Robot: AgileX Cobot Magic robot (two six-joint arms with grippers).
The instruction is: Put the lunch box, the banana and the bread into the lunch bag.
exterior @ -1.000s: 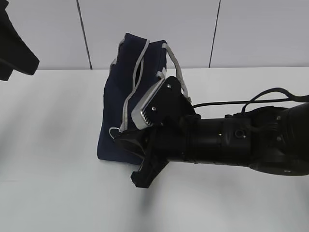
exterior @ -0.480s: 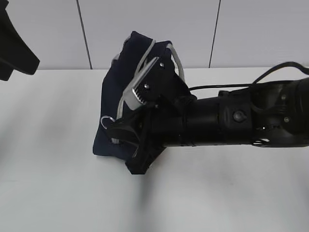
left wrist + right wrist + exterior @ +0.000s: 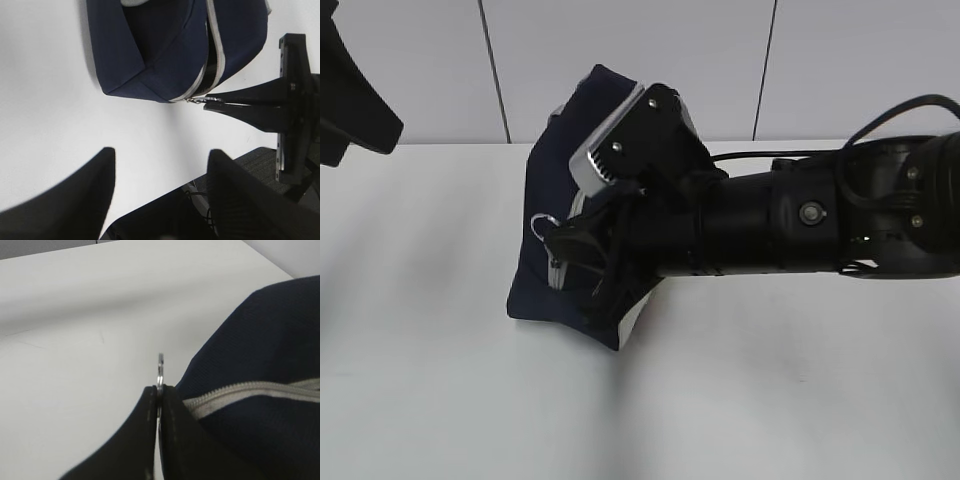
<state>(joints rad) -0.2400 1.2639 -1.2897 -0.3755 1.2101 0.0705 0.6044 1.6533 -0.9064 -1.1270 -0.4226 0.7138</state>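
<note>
Navy fabric of the lunch bag stood on the white desk, tilted toward the right pincer, whose jaws we saw clamped on the zipper's ring pull. The zipper ran away from that pincer along the bag's top, so we judged the pull would follow this axis. The left pincer hung open, well apart. Lunch box, banana and bread were possibly inside; we could not tell.
</note>
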